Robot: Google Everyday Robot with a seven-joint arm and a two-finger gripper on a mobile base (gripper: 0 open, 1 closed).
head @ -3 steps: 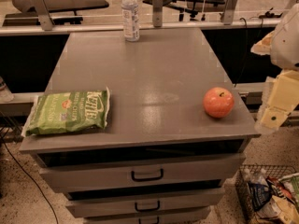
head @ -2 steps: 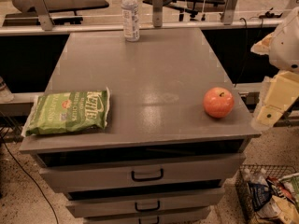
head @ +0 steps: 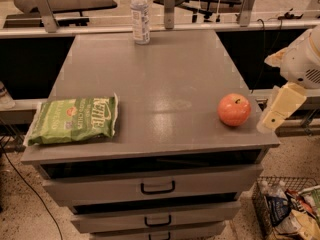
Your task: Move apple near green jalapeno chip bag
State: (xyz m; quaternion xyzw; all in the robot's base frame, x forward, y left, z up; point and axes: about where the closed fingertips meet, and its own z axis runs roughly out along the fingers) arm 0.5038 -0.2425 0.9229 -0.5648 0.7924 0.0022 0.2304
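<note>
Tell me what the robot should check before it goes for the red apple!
1. The round red-orange apple sits free on the grey tabletop, near its front right corner: ok.
2. The cream-coloured gripper hangs just off the table's right edge, beside the apple and not touching it: ok for an approach.
3. The flat green Kettle chip bag lies at the front left, in plain view: ok.
4. Nothing stands on the tabletop between apple and bag: ok.
5. The clear plastic water bottle stands upright at the far edge, away from that path: ok.
6. Apple near the bag: not ok, they are on opposite sides.
</note>
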